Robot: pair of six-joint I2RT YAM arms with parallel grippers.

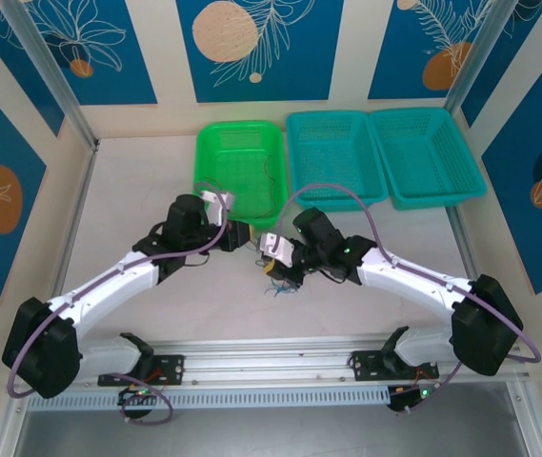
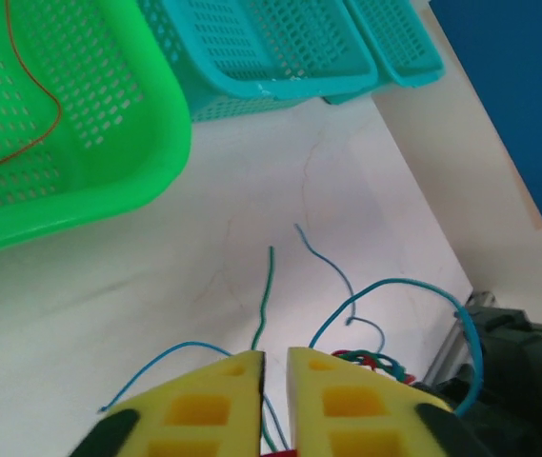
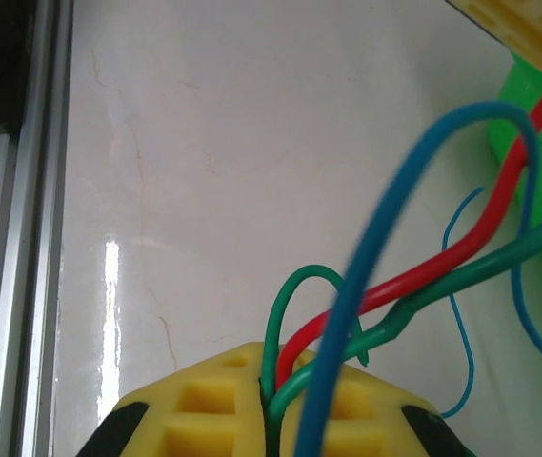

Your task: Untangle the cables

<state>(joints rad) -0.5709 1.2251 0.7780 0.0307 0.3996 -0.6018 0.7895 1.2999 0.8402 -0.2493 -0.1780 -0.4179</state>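
While right fingers (image 3: pixel 204 400) clamp cables (image 3: pixel 385 314) | left wrist: wire (image 2: pixel 56 107) inside green basket (image 2: pixel 156 143)

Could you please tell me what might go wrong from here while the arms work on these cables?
1. The right gripper clamps red and green cables together, so pulling may tighten the knot instead of loosening it.
2. The left gripper is shut close beside it; the two could collide.
3. A hard pull might yank the thin cables out of either grip.
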